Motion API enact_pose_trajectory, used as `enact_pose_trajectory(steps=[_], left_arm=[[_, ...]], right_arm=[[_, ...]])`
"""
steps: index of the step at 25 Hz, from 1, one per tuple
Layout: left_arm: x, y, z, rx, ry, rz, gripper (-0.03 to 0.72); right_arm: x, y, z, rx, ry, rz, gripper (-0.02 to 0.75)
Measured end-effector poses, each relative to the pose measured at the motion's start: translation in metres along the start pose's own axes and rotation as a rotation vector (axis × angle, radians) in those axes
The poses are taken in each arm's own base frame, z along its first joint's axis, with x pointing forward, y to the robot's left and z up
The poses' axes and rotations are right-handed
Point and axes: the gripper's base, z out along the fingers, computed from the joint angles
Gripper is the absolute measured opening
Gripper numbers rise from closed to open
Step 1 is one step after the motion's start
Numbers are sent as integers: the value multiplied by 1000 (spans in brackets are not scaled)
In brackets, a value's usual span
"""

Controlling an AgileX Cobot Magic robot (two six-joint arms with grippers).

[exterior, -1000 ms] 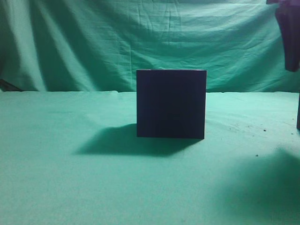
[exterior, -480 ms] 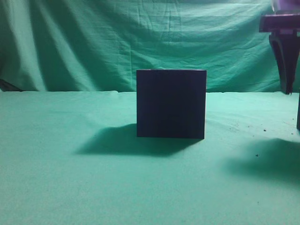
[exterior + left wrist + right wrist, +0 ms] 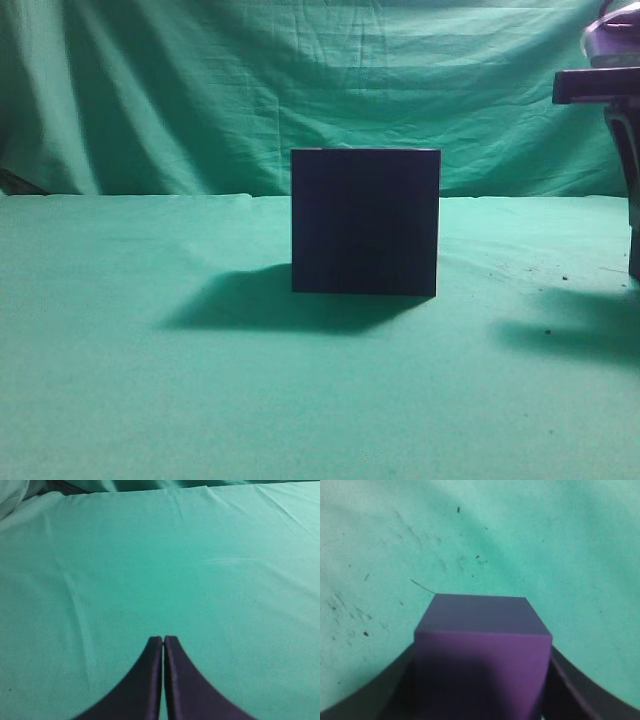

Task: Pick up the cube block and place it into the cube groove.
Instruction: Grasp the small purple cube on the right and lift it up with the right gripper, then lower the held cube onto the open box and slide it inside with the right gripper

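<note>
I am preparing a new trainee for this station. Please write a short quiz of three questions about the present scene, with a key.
1. True or false: the left gripper is shut and empty.
2. What lies between the right gripper's fingers? A) nothing B) the cube block C) a cloth fold
3. Where does the cube groove stand?

Key:
1. True.
2. B.
3. Mid-table on the green cloth, apart from both grippers.

Left gripper (image 3: 163, 641): fingers pressed flat together, tips touching, pointing away over the cloth. Right gripper (image 3: 480, 680): at far right edge of scene, pointing down, fingers spread either side of the cube block (image 3: 482, 650), touching its sides.
</note>
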Motion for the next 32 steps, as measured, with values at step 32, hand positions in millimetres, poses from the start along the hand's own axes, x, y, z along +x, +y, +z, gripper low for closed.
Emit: enact_pose_trajectory(steps=[32], left_arm=[[0,0,0,0,0,0,0]], right_arm=[[17,165,-110,-130,-138,-443,438]])
